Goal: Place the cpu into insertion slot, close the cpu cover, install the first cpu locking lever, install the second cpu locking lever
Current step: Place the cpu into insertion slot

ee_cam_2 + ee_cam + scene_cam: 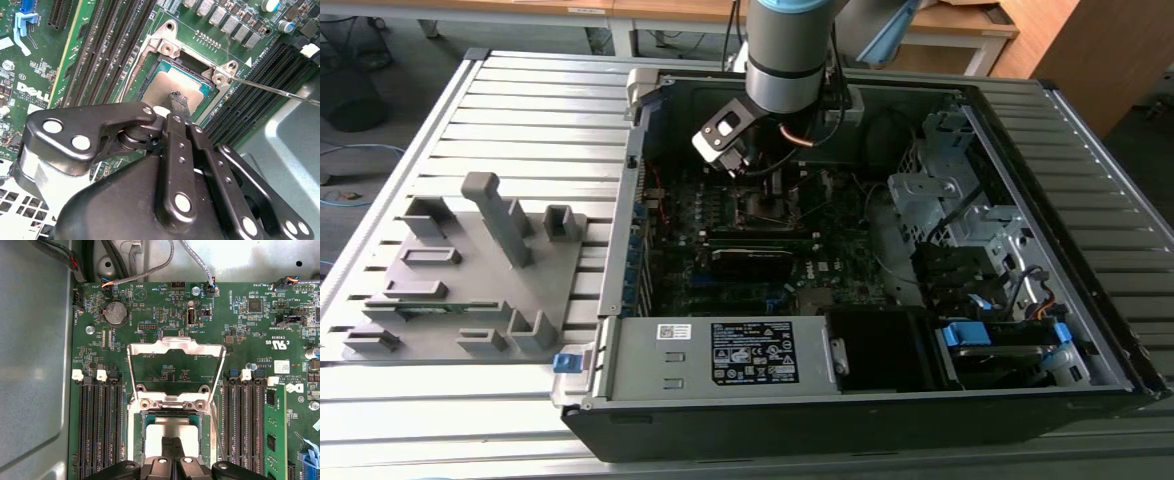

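The cpu (pixel 172 431) (pixel 165 85), with its dull grey top, lies flat in the insertion slot (pixel 134 440). My gripper (pixel 173 454) (pixel 177 99) is shut, its fingertips resting on or just above the chip's top. The cpu cover (pixel 175 346), a silver frame with a square window, is swung open and back from the socket on its hinge. A thin wire locking lever (pixel 270 90) (pixel 215 427) stands free beside the socket. In the exterior view the gripper (pixel 763 170) reaches down into the open computer case above the socket (pixel 767 205).
Long black memory slots (pixel 100 425) flank the socket on both sides, and a green memory stick (pixel 272 435) sits in one. Cables (pixel 145 272) run along the board's edge. The case wall (pixel 35 365) is close by. A grey fixture plate (pixel 467 270) lies at the exterior view's left.
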Tool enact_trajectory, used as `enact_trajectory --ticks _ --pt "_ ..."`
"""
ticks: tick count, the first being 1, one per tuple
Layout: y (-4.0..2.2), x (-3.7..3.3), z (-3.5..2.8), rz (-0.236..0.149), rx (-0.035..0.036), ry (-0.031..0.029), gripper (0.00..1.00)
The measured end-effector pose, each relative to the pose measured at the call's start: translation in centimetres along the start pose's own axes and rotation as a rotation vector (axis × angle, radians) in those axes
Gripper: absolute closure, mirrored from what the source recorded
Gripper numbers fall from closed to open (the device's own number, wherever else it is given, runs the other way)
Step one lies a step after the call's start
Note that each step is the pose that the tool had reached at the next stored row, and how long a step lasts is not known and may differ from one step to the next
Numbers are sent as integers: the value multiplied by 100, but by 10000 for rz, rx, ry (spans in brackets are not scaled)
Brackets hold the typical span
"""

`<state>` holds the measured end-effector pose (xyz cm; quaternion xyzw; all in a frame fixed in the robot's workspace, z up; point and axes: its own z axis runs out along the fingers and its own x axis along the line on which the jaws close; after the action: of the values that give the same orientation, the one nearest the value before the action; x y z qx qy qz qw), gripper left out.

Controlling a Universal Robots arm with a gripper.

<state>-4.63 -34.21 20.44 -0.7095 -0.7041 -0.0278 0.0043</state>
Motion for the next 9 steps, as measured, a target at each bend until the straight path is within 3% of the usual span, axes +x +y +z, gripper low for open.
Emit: enact_trajectory --ticks 9 --pt "-16 -1 5 -136 6 5 89"
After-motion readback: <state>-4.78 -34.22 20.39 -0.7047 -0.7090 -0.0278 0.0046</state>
